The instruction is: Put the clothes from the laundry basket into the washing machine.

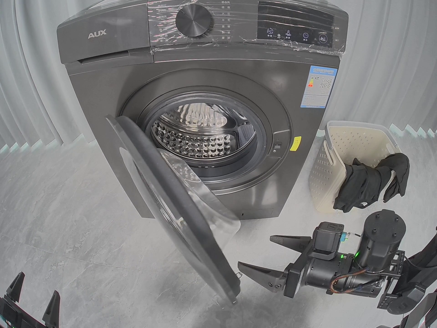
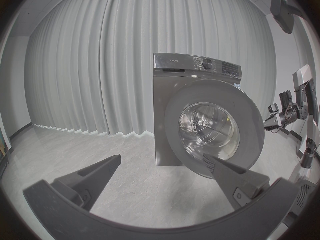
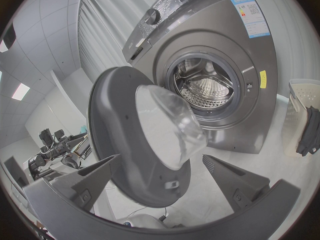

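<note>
Low at the near left: left gripper [image 1: 36, 288], fingers spread wide, nothing between them. A little farther, on the right: right gripper [image 1: 255, 252], fingers likewise wide and empty. Forearm held low and roughly level, pointing across toward the free edge of the open door [image 1: 182, 215], near it but apart.

Beyond that arm: clothes [image 1: 364, 183], dark, draped over the near rim of the laundry basket [image 1: 325, 174], with loose ends hanging outside the wall. Probably light, soft and limp, so likely to trail and catch on the rim. Best pinched at the bunched middle where the fabric crosses the rim, then lifted well up before swinging over.

Farthest: washing machine [image 1: 104, 87], just left of the basket, with its drum [image 1: 200, 133] open to the front.
</note>
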Motion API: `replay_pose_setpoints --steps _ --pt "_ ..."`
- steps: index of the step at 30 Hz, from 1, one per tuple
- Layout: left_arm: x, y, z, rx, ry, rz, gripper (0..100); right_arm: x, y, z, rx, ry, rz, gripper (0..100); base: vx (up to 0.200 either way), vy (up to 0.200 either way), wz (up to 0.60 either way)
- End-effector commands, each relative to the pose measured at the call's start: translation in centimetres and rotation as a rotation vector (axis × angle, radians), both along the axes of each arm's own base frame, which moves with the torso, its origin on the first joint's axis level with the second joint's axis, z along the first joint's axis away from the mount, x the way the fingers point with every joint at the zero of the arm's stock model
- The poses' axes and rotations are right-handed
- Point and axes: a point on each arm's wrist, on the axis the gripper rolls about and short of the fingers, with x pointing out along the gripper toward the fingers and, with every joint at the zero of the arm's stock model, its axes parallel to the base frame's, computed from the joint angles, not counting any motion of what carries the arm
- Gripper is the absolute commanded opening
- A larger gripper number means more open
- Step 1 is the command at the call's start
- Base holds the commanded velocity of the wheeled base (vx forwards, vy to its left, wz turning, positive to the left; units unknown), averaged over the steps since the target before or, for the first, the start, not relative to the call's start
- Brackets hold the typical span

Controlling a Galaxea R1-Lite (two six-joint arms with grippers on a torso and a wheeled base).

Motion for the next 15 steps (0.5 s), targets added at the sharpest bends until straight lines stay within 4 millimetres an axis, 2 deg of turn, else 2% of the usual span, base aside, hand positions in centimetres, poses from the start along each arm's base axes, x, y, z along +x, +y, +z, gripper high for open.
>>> replay_pose_setpoints --steps 1,2,5,11,12,13,14,15 --pt "0.0 0.0 -0.4 -0.001 -0.003 0.0 100 0.6 0.5 0.3 0.025 -0.024 -0.008 100 0.0 0.0 0.0" --pt "0.0 0.0 -0.5 0.001 -0.002 0.0 100 1.9 0.5 0.1 0.026 -0.028 -0.063 100 0.0 0.0 0.0" --pt "0.0 0.0 -0.5 0.001 -0.002 0.0 100 4.0 0.4 -0.4 0.015 -0.032 -0.156 100 0.0 0.0 0.0" --pt "0.0 0.0 -0.5 -0.001 -0.002 0.0 100 7.6 1.4 -2.2 -0.011 -0.017 -0.219 100 0.0 0.0 0.0" --pt "0.0 0.0 -0.5 -0.001 -0.002 0.0 100 7.6 1.4 -2.2 -0.011 -0.017 -0.219 100 0.0 0.0 0.0" --pt "0.0 0.0 -0.4 -0.001 -0.003 0.0 100 8.7 1.8 -3.1 -0.028 -0.005 -0.232 100 0.0 0.0 0.0" --pt "0.0 0.0 -0.4 -0.001 -0.003 0.0 100 8.7 1.8 -3.1 -0.028 -0.005 -0.232 100 -0.2 0.0 0.0" --pt "0.0 0.0 -0.5 -0.001 -0.002 0.0 100 9.7 2.0 -4.2 -0.044 0.007 -0.243 100 -0.2 0.0 0.0"
